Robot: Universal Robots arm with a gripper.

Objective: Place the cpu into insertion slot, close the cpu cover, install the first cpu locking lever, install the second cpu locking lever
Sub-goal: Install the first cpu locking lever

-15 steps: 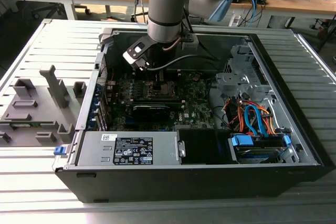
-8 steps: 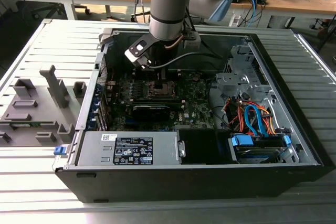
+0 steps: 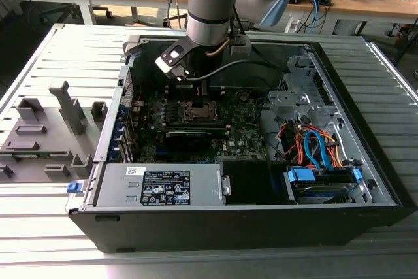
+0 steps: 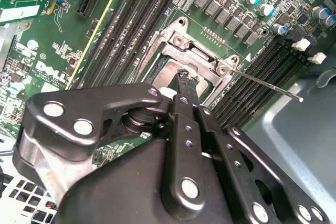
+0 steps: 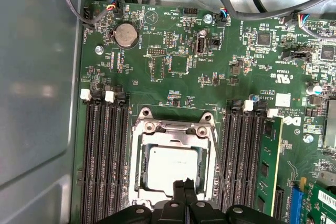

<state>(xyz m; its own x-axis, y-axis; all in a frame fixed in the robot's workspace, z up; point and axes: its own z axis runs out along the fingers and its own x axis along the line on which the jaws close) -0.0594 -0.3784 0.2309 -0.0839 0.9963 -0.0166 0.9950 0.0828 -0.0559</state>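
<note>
The cpu (image 5: 169, 167) lies flat in the insertion slot (image 5: 140, 174) on the green motherboard, its dull silver top showing. The cpu cover (image 5: 173, 128) lies down over it as a silver frame around the chip. My gripper (image 5: 185, 185) is shut, its black fingertips pressed together at the cover's edge over the cpu, with nothing seen between them. In the second wrist view the fingertips (image 4: 185, 80) touch down beside the cpu (image 4: 167, 73), with the cover's hinge end (image 4: 191, 48) beyond. A thin lever rod (image 4: 268, 85) sticks out free from the socket. In the exterior view the gripper (image 3: 196, 89) hangs over the socket (image 3: 196, 110).
Black memory slots (image 5: 102, 156) flank the socket on both sides, one holding a green module (image 5: 268, 166). Cables (image 5: 247, 3) run along the board's edge. The grey case wall (image 5: 37, 77) stands close beside the board. Drive bays and orange and blue cables (image 3: 313, 148) fill the exterior view's right.
</note>
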